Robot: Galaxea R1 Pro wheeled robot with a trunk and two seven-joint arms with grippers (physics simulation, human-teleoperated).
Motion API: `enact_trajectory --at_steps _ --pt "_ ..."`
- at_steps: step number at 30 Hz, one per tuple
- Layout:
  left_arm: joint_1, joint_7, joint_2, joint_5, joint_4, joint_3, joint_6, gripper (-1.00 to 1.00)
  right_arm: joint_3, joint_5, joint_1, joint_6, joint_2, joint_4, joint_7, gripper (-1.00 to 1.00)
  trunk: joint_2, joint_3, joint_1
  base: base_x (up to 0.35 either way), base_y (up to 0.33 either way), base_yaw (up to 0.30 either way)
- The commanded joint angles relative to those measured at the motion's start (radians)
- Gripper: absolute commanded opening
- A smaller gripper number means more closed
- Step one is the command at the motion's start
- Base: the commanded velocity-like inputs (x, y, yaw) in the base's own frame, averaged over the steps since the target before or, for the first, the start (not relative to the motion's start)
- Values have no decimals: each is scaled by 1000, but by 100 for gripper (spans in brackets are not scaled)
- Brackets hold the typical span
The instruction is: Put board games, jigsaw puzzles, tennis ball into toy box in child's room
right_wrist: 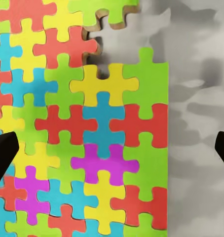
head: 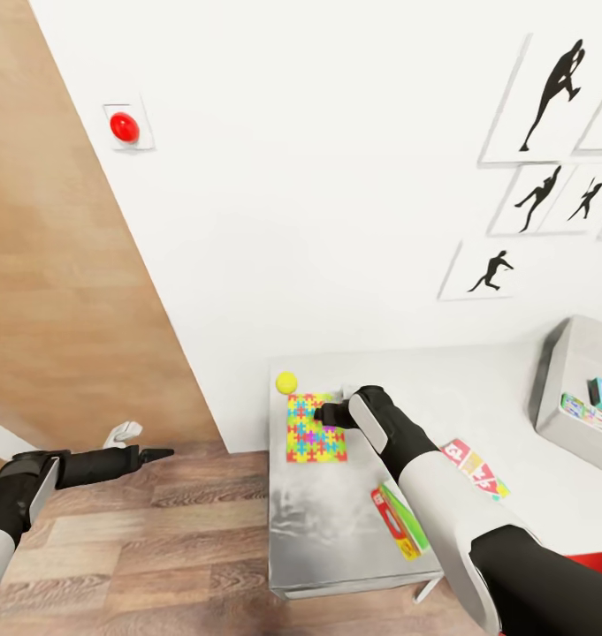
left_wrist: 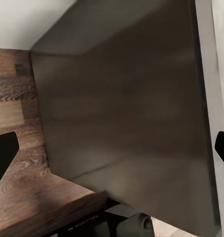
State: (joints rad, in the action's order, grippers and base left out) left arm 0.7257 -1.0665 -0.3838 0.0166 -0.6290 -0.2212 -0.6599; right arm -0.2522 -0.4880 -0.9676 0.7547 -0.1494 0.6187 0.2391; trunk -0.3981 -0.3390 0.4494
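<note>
- my right end effector (head: 323,413) hovers over the jigsaw puzzle (head: 316,428) on the table (head: 336,530), fingers apart, nothing gripped.
- my left end effector (head: 156,454) hangs over the floor beside the table, open and empty.
- the toy box (head: 561,389) at the far right already holds some boxes.
- i judge there is still to move: this puzzle, the tennis ball (head: 286,382) beside it, and two game boxes (head: 398,521) on the table.

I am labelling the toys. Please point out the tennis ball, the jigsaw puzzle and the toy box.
tennis ball (head: 286,382): head view, middle of the yellow ball.
jigsaw puzzle (head: 311,437): head view, middle of its coloured top.
toy box (head: 561,371): head view, its grey left wall.
</note>
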Motion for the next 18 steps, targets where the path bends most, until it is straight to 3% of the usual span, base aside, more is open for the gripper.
enact_trajectory --at_steps 1,18 --pt "1 -4 0 2 -1 -3 -9 100 -4 -11 -1 2 1 1 9 100 -2 -2 1 43 0 0" --pt "1 -4 1 2 -1 -3 -9 100 -4 -11 0 2 1 1 9 100 -2 -2 1 31 5 0"
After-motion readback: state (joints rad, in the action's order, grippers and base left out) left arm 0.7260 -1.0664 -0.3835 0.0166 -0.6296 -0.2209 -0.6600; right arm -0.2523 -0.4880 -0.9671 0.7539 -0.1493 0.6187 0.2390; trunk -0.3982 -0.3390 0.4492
